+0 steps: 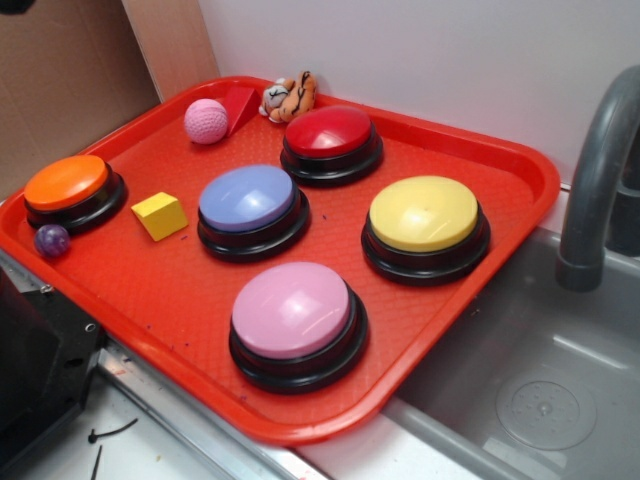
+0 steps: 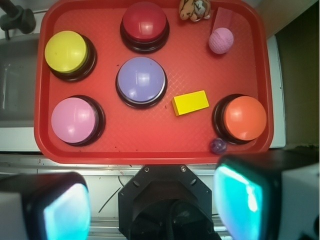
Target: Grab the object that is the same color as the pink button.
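Claw (image 2: 150, 210) fingers, seen from the wrist view, are spread wide and hold nothing, hanging high above the near edge of the red tray (image 1: 500, 150). Reaching well means crossing to the far corner, where the pink knitted ball (image 1: 206, 121) lies beside a red wedge (image 1: 238, 103), matching the pink button (image 1: 292, 310), and closing squarely around its middle, not on the purple marble (image 1: 52, 239).

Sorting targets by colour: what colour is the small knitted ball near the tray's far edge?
Pink, matching the pink button; the knitted ball shows best in the exterior view.
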Tool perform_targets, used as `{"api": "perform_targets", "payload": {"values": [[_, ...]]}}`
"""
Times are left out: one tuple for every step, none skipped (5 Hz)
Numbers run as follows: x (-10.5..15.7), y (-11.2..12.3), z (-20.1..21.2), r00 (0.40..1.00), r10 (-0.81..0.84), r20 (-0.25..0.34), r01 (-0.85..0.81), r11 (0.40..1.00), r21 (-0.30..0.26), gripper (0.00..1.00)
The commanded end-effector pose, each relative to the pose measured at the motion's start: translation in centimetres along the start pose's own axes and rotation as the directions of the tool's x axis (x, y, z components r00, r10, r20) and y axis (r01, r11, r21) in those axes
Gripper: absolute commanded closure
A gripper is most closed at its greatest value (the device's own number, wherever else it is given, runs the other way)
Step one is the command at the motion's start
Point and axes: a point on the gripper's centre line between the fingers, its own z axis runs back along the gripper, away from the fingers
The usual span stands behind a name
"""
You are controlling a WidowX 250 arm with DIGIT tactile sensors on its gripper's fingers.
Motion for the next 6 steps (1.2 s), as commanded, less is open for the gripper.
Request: {"api": "perform_targets", "payload": {"values": [[0.0, 0.0, 0.0, 1.000, 0.000, 0.000, 0.000, 1.000, 0.000, 0.00], [1.5, 1.5, -0.8, 0.999, 0.021, 0.037, -0.021, 1.000, 0.010, 0.00], [2.9, 3.4, -1.8, 0.996, 0.080, 0.034, -0.082, 0.996, 0.037, 0.00], [4.7, 5.8, -3.8, 0.981, 0.173, 0.086, -0.179, 0.981, 0.069, 0.00], [7.5, 8.5, -6.6, 0.962, 0.256, 0.092, -0.268, 0.951, 0.153, 0.00], [9.3, 10.3, -8.7, 0.936, 0.314, 0.158, -0.337, 0.928, 0.156, 0.00]]}}
